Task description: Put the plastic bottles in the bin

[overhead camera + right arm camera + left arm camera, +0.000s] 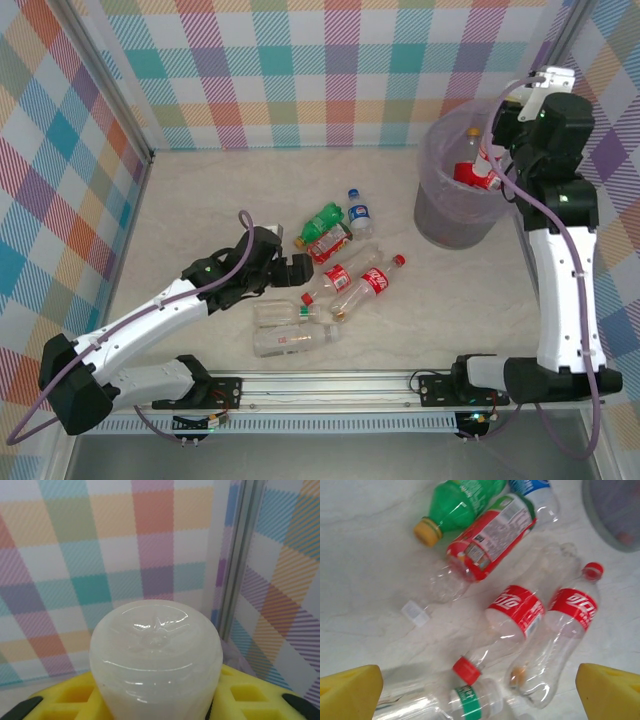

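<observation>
The left gripper (pixel 297 270) is wide open and holds nothing. It sits well above the pale stone-look table (pixel 190 190), just beside the pile of plastic bottles. From the left wrist, its two yellow fingers (pixel 347 692) stand far apart in the bottom corners, with bottles lying on the table past them.

The right gripper (pixel 492 165) is clenched on a milky-white plastic bottle. It holds this bottle over the open top of the round dark-grey bin with a thin lilac bag inside (pixel 440 225), at the far right of the table. I cannot tell how deep in the bin the bottle is. From the right wrist, the bottle's pale round bottom (pixel 156 645) sticks up from the yellow gripper.

The other bottles lie on their sides in the middle of the table, well apart from the bin. Farthest back are a green plastic bottle with a yellow cap (pixel 323 217) and a small clear bottle with a blue label (pixel 358 212), close together. Right next to the green one is a bottle with a red and green label (pixel 328 243). Nearer the arms, two clear bottles with red labels and red caps (pixel 372 283) lie side by side. Closest to the arms are two clear bottles with pale labels (pixel 290 342), and one has a green band (pixel 468 700).
</observation>
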### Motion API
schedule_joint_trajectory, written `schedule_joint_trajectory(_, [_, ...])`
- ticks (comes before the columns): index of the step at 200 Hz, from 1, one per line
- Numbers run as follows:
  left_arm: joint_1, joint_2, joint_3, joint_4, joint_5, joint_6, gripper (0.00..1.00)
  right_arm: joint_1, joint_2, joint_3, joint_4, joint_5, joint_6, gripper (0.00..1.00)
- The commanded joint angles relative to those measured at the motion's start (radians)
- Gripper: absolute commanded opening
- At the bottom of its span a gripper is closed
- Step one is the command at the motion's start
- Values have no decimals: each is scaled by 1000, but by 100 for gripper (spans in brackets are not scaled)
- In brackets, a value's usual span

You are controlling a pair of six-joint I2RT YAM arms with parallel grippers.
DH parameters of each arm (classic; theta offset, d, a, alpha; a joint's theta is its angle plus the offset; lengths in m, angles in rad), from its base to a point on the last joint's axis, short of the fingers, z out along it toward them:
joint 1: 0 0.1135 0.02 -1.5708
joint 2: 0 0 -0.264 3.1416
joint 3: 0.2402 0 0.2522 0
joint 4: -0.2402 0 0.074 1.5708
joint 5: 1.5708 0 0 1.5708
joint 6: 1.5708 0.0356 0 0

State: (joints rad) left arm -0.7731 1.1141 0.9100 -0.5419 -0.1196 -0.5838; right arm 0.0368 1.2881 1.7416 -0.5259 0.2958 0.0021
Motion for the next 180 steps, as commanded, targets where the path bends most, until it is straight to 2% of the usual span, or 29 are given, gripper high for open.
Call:
schedule_joint_trajectory(1, [8, -33, -20, -99, -41, 9, 97, -11, 19, -47, 110, -33, -91, 42])
schedule_joint_trajectory(19, [12, -19, -1, -164, -81, 31, 96, -21, 53, -54, 99, -50, -92, 42])
schedule_joint_trajectory(48, [15, 50, 71, -170, -51, 43, 96, -43, 61, -113, 98, -126, -45, 44])
schedule_joint_trajectory(63, [15, 69, 74, -114, -19, 12, 95, -61, 64, -172, 128, -159, -11, 44])
schedule_joint_trajectory(94, [14, 67, -5, 17, -2, -35, 94, -83, 109, -179, 120, -198, 17, 48])
schedule_joint_trajectory(119, [14, 69, -6, -44, -27, -36, 95, -92, 157, -147, 98, -213, 36, 58])
schedule_joint_trajectory(150, [14, 54, 37, -127, -53, 40, 96, -95, 201, -78, 8, -254, 77, 76])
schedule_joint_trajectory(180, [15, 114, 98, -215, -101, 105, 97, -94, 165, -107, -13, -256, 116, 83])
